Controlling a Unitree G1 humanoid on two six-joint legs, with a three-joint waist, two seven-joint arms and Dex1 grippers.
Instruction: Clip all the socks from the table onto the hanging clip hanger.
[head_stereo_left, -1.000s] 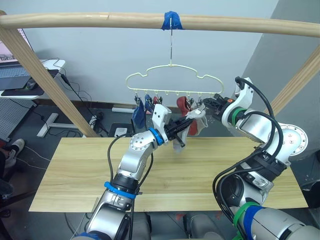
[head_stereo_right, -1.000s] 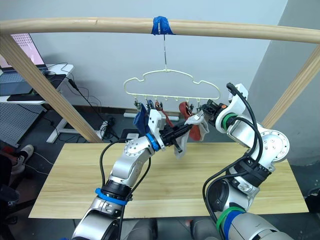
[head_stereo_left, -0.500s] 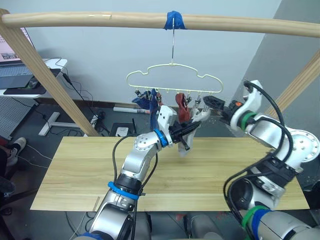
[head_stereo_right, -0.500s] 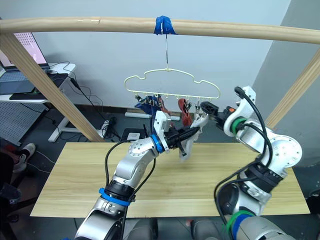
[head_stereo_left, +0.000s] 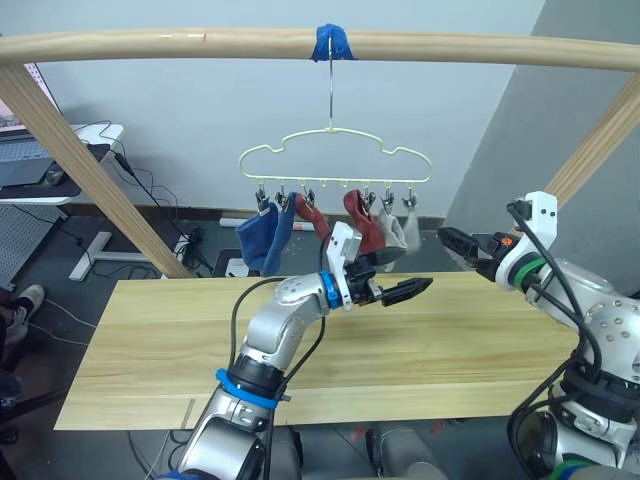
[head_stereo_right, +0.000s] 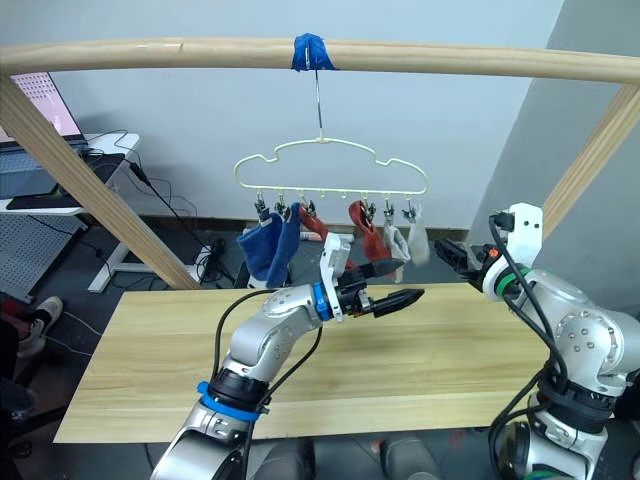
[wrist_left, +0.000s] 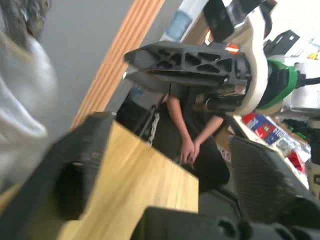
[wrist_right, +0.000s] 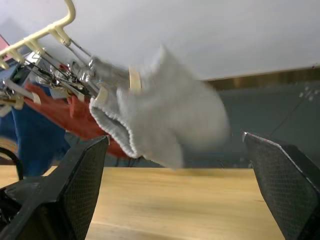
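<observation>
The pale yellow clip hanger (head_stereo_left: 330, 158) hangs by its hook from the top pole. Several socks are clipped under it: blue socks (head_stereo_left: 262, 238) at the left, rust red socks (head_stereo_left: 362, 222) in the middle, light grey socks (wrist_right: 165, 120) at the right end. My left gripper (head_stereo_left: 405, 276) is open and holds nothing; it hovers over the table (head_stereo_left: 150, 330), just below the grey socks. My right gripper (head_stereo_left: 455, 241) is open too, level with the grey socks and a short way to their right. In the left wrist view, the right gripper (wrist_left: 185, 62) faces my left one.
A thick wooden pole frame (head_stereo_left: 180, 42) spans the top, with blue tape (head_stereo_left: 331, 42) where the hook sits; slanted poles (head_stereo_left: 70, 150) stand at both sides. A desk with a laptop (head_stereo_left: 30, 165) and floor cables lie behind left. A seated person (wrist_left: 192, 135) appears beyond the table.
Both grippers opened and drew back from the hanger. The grey sock that the left gripper held at the clip now hangs free on the hanger. The camera view also shifted.
</observation>
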